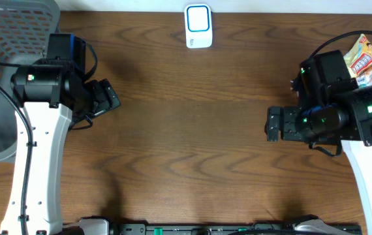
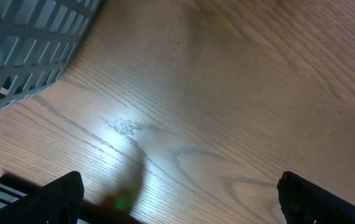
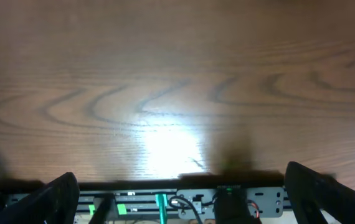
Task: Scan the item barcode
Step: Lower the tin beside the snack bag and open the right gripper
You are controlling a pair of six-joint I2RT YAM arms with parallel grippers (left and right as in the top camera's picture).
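**Overhead view.** A wood-grain counter is shown with two robot arms, one at each side of the frame.

One barcode scanner is seen at the upper centre. It is a white unit, its long axis running from the top to the bottom of the frame, with the blue-framed panel turned up towards the camera at the end nearer the upper edge.

The snack packets lie at the upper right, partly covered by the right arm. At least two are made out; the exact count cannot be told. The uppermost packet, yellow with a red-and-white label, is set with its long axis on a diagonal from lower left to upper right. No barcode can be read.

One grey slotted basket occupies the upper left corner.

The left hand is held above bare wood at centre left. The right hand is held above bare wood at centre right, well apart from the packets and the scanner.

**Left wrist view.** The left hand is spread wide, its two dark fingers at the lower corners with only bare wood between them. The basket is seen at the upper left.

**Right wrist view.** The right hand is likewise spread wide and pinches nothing; its fingers frame bare wood and a black equipment rail at the lower edge.
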